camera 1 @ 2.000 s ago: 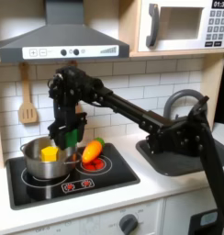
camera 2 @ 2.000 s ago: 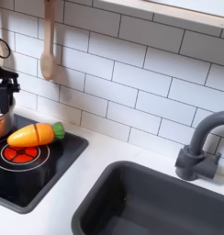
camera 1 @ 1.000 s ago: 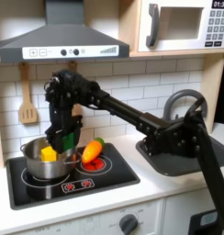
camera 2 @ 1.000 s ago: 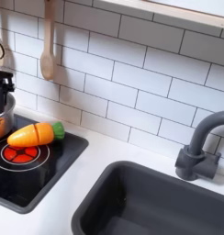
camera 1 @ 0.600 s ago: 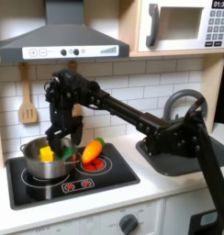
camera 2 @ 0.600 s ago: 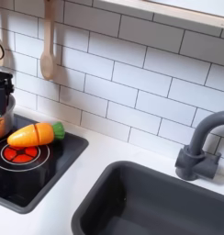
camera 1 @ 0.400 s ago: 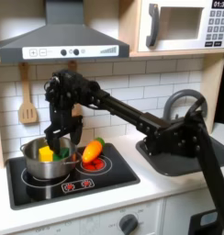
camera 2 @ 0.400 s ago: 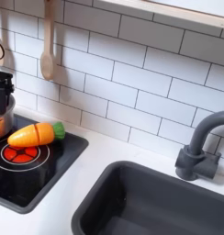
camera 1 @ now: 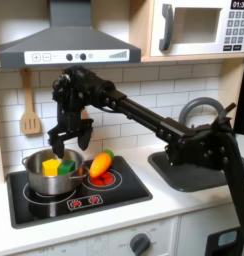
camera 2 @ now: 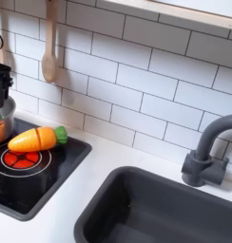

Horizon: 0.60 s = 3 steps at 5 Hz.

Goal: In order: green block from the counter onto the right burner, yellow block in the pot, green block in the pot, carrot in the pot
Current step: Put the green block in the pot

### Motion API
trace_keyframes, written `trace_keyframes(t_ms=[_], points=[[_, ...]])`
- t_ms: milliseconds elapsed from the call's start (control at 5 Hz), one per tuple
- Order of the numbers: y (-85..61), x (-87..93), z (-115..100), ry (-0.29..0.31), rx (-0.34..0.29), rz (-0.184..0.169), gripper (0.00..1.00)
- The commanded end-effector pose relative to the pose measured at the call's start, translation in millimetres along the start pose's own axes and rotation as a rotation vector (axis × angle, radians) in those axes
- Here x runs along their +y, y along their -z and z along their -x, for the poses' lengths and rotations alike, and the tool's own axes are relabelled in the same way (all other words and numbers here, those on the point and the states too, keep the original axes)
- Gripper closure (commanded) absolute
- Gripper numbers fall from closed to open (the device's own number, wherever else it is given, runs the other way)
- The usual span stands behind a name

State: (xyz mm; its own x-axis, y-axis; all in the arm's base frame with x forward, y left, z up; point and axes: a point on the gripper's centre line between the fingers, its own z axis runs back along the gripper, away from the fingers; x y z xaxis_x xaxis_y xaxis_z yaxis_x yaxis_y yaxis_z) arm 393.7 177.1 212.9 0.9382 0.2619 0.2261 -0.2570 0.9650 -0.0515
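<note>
The steel pot (camera 1: 39,178) stands on the left burner of the black stovetop (camera 1: 119,190) in the first exterior view. Inside it lie the yellow block (camera 1: 51,167) and, just to its right, the green block (camera 1: 67,166). My gripper (camera 1: 70,138) hangs open a little above the pot with nothing between its fingers. The orange carrot (camera 1: 99,164) lies on the right burner beside the pot, leafy tip toward the wall. In the second exterior view the carrot (camera 2: 32,140) rests on the red burner, and the gripper (camera 2: 2,84) and the pot's rim (camera 2: 2,121) sit at the left edge.
A wooden spatula (camera 1: 30,112) hangs on the tiled wall left of the arm. The dark grey sink (camera 2: 156,211) with its faucet (camera 2: 205,152) lies to the second exterior view's right, set in the white counter (camera 2: 99,176). A range hood (camera 1: 69,40) hangs overhead.
The gripper carried the green block down into the pot, let it go beside the yellow block, and has risen clear with its fingers spread. The carrot has not moved.
</note>
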Motion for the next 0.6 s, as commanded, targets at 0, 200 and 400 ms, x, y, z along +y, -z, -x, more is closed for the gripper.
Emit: trace_keyframes(t_ms=[0,200,400], points=[[13.8,-28.5,12,0.206,0.072,0.013,0.00],[23.1,-43.4,20,0.283,0.112,0.037,0.00],[19.0,-51.9,25,0.336,0.093,0.034,0.00]])
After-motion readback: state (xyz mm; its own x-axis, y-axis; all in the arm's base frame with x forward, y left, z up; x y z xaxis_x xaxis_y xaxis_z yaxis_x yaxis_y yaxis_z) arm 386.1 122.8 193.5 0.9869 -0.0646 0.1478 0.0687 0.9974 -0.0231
